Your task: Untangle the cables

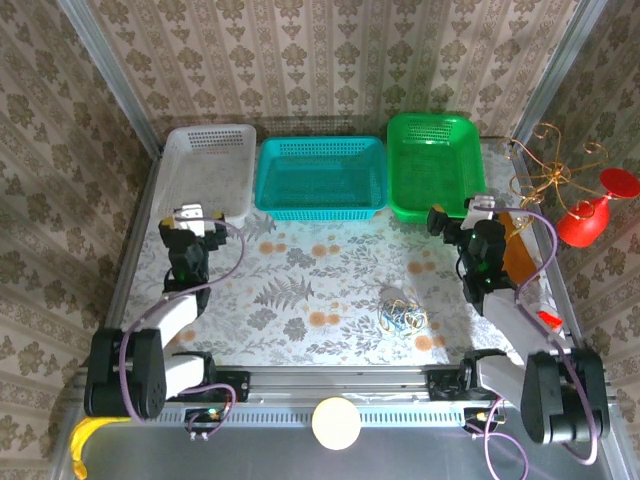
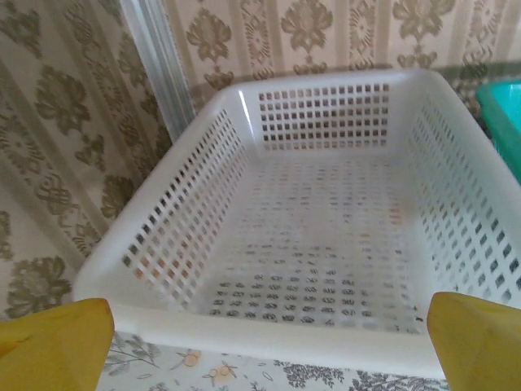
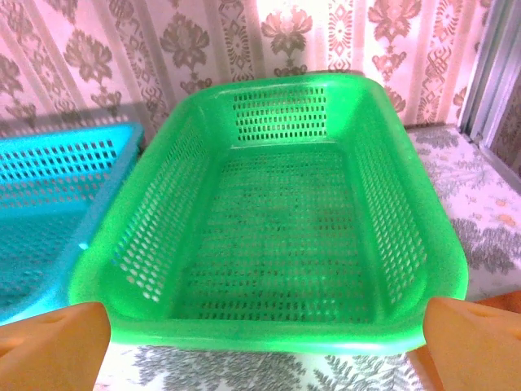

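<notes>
The cables (image 1: 401,315) lie as a small clump of blue, yellow and pale loops on the floral tablecloth, right of centre near the front. My left gripper (image 1: 190,222) is raised at the left in front of the white basket (image 1: 208,170), far from the clump. My right gripper (image 1: 478,222) hangs by the green basket (image 1: 432,165), behind and right of the clump. In the left wrist view the yellow fingertips (image 2: 57,342) stand wide apart with nothing between them. The orange fingertips (image 3: 49,346) in the right wrist view are likewise spread and empty.
A teal basket (image 1: 322,175) stands between the white and green ones along the back. A stiff gold curly wire stand (image 1: 548,165) and a red funnel-shaped object (image 1: 595,215) sit at the right edge. White basket (image 2: 326,204) and green basket (image 3: 285,212) face the wrist cameras.
</notes>
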`<state>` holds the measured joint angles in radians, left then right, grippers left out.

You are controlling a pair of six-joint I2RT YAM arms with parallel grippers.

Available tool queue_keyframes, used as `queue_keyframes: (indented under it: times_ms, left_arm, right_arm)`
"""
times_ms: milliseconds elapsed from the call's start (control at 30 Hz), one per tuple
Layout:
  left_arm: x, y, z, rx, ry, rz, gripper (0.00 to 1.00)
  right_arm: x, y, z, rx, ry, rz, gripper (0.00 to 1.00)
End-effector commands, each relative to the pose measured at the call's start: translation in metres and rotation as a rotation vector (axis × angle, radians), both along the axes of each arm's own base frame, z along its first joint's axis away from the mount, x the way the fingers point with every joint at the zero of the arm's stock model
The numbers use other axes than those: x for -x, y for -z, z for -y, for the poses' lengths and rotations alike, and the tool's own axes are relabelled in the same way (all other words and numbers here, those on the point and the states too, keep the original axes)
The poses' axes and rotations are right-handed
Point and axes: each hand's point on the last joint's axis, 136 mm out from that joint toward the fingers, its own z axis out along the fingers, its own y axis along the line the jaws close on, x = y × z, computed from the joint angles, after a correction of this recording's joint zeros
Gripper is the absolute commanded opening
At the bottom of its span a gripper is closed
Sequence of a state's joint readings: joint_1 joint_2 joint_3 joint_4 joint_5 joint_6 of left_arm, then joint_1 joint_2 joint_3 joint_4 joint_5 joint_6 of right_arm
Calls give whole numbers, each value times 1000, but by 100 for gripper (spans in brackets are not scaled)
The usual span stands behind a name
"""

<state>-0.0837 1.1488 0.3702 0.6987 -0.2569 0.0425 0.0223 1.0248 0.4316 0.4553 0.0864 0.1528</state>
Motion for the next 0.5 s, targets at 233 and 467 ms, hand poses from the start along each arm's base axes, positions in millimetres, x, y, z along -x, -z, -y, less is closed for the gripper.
queue_keyframes:
  times_ms: [233, 467]
  left_arm:
    - [26, -49, 4, 208, -32, -32, 100]
    - [49, -68, 54, 260, 156, -135, 100]
  right_arm:
    - [60, -22, -24, -524, -22, -16, 100]
    - [91, 8, -69, -520, -205, -302, 96]
